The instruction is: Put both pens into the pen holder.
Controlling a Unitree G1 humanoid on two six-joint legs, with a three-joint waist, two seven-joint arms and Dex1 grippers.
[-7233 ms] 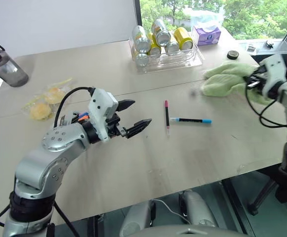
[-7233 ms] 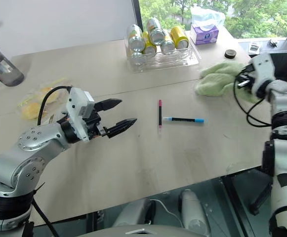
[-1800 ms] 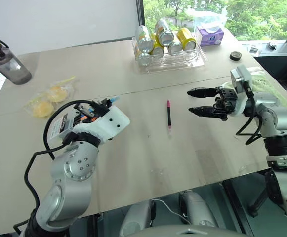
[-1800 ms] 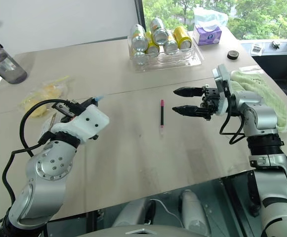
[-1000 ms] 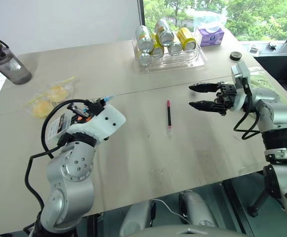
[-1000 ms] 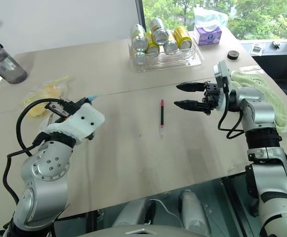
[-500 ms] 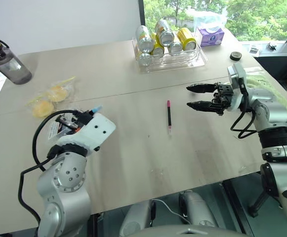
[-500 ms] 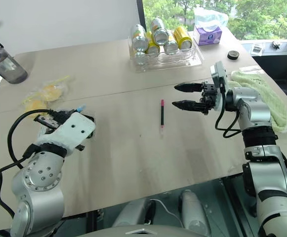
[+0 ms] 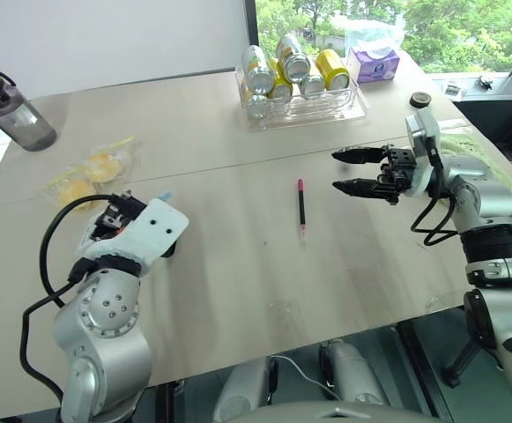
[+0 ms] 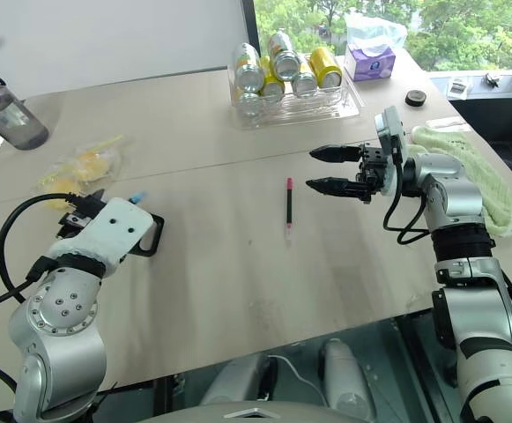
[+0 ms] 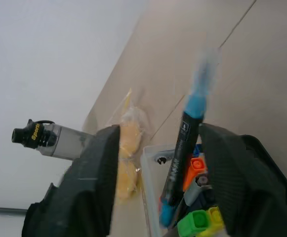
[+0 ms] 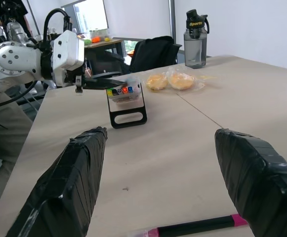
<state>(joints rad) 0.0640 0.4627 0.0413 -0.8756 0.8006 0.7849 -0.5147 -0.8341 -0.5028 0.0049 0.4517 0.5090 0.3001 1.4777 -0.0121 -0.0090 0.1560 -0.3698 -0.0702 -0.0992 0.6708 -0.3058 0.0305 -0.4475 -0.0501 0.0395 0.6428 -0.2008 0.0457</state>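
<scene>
Magenta-tipped, the remaining pen (image 9: 300, 203) is lying flat on the beige table (image 9: 238, 264), near the middle, its long axis running near-to-far with a slight tilt. I am looking at it from the head cameras. My right gripper (image 9: 356, 170) is hovering just to the right of the pen's far end, above the table, fingers standing apart with nothing between them and pointing leftward, so they are lying roughly crosswise to the barrel. I judge this arm the nearer one by a wide margin.

My left gripper (image 11: 155, 197) is sitting well to the left, at the pen holder (image 12: 126, 101), which is resting on the table. In the left wrist view its fingers are standing apart on either side of the blue-capped pen (image 11: 185, 148), which is leaning into the holder among the neon markers (image 11: 200, 219); whether they are touching it I cannot tell.

For the coming move, I judge the right gripper needs to travel left and down onto the barrel.
</scene>
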